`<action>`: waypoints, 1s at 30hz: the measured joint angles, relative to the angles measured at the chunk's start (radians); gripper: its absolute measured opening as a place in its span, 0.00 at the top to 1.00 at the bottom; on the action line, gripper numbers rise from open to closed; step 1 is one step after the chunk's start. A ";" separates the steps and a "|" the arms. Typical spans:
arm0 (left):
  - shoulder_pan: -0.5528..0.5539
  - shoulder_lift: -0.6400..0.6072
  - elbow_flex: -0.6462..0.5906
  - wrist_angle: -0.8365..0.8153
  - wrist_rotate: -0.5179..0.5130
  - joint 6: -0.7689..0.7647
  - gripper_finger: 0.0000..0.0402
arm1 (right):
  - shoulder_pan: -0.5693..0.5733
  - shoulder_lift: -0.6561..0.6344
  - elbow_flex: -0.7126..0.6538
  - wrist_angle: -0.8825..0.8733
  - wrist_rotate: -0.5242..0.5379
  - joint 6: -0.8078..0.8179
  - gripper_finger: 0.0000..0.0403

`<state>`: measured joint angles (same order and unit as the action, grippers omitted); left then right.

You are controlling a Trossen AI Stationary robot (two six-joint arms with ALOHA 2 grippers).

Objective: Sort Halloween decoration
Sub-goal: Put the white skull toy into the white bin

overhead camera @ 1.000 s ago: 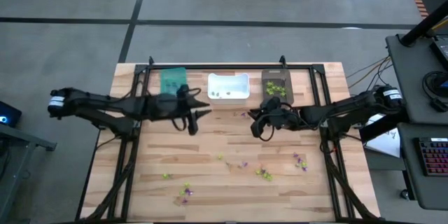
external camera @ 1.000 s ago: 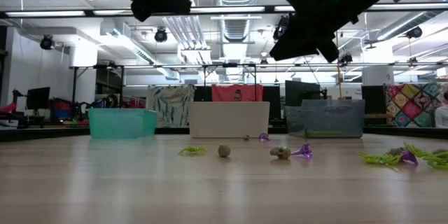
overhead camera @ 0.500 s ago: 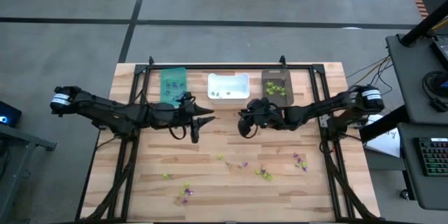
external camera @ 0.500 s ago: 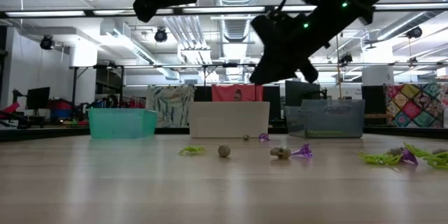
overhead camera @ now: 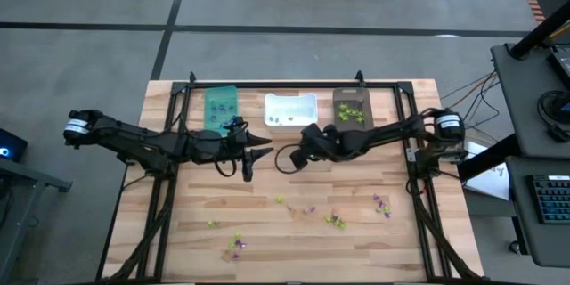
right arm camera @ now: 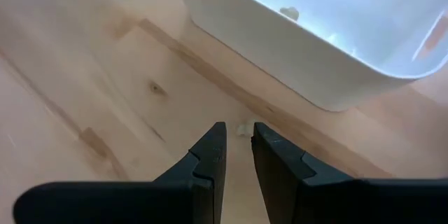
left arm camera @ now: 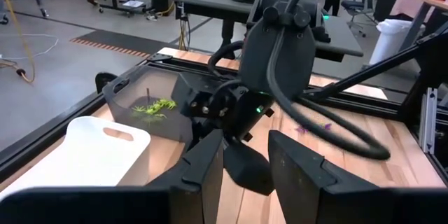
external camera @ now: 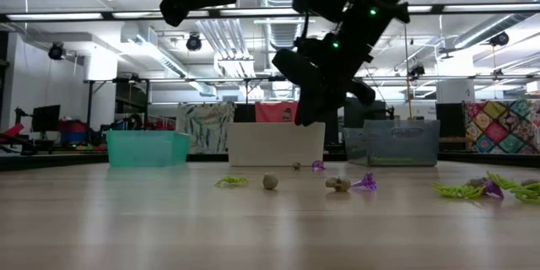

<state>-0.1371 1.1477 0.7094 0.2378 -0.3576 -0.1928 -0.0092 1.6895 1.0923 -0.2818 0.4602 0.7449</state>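
The Halloween decoration (overhead camera: pixel 337 222) lies scattered over the near half of the wooden table (overhead camera: pixel 294 249), with some pieces already in the white bin (overhead camera: pixel 290 111) and dark bin (overhead camera: pixel 352 107). The right gripper (overhead camera: pixel 301 155) hovers just before the white bin, fingers a narrow gap apart, a pale trinket (right arm camera: pixel 243 129) seen between their tips; whether it is pinched cannot be told. The left gripper (overhead camera: pixel 260 146) hangs nearby, fingers parted, empty.

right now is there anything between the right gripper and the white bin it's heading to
Nothing visible blocks it. The right gripper, fingers a narrow gap apart with a pale trinket showing just past the tips, hangs above bare wood right before the white bin. The left gripper waits off to the side, not in the path.
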 joint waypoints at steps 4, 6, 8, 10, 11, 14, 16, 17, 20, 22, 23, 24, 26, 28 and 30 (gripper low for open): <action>0.000 0.000 0.000 -0.002 0.000 0.000 0.76 | -0.003 0.052 0.080 -0.096 -0.069 0.061 0.84; 0.000 0.000 0.000 -0.004 0.000 0.000 0.76 | -0.003 0.079 0.119 -0.135 -0.076 0.093 0.84; 0.000 0.000 0.000 -0.009 0.000 0.000 0.76 | -0.004 0.105 0.153 -0.167 -0.076 0.082 0.84; 0.000 0.000 0.000 -0.010 0.000 0.000 0.76 | -0.005 0.131 0.186 -0.196 -0.075 0.069 0.82; 0.000 0.000 0.000 -0.010 0.000 0.000 0.76 | -0.005 0.141 0.201 -0.210 -0.075 0.067 0.81; 0.000 0.000 0.000 -0.011 0.000 0.000 0.76 | -0.007 0.172 0.237 -0.224 -0.067 0.050 0.75; 0.000 0.000 0.000 -0.015 0.000 0.000 0.76 | -0.011 0.185 0.248 -0.239 -0.063 0.051 0.71; 0.000 0.000 0.000 -0.016 0.000 0.000 0.76 | -0.015 0.193 0.251 -0.243 -0.060 0.054 0.69; 0.000 0.000 0.000 -0.017 0.000 0.000 0.76 | -0.027 0.207 0.252 -0.253 -0.056 0.067 0.64; 0.000 0.000 0.000 -0.022 0.000 0.000 0.76 | -0.036 0.212 0.250 -0.251 -0.056 0.067 0.61; 0.000 0.000 0.000 -0.024 0.000 0.000 0.76 | -0.038 0.217 0.249 -0.252 -0.056 0.068 0.60; 0.000 0.000 0.000 -0.024 0.000 0.000 0.76 | -0.042 0.221 0.249 -0.251 -0.056 0.069 0.59; 0.000 0.000 0.000 -0.024 0.000 0.000 0.76 | -0.048 0.231 0.248 -0.251 -0.056 0.073 0.58; 0.000 0.000 0.000 -0.025 0.000 0.000 0.76 | -0.050 0.245 0.249 -0.245 -0.049 0.074 0.57; 0.000 0.000 0.000 -0.026 0.000 0.000 0.76 | -0.053 0.255 0.249 -0.237 -0.048 0.074 0.57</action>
<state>-0.1371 1.1473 0.7097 0.2115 -0.3573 -0.1928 -0.0621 1.9446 1.3415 -0.5189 0.4123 0.8190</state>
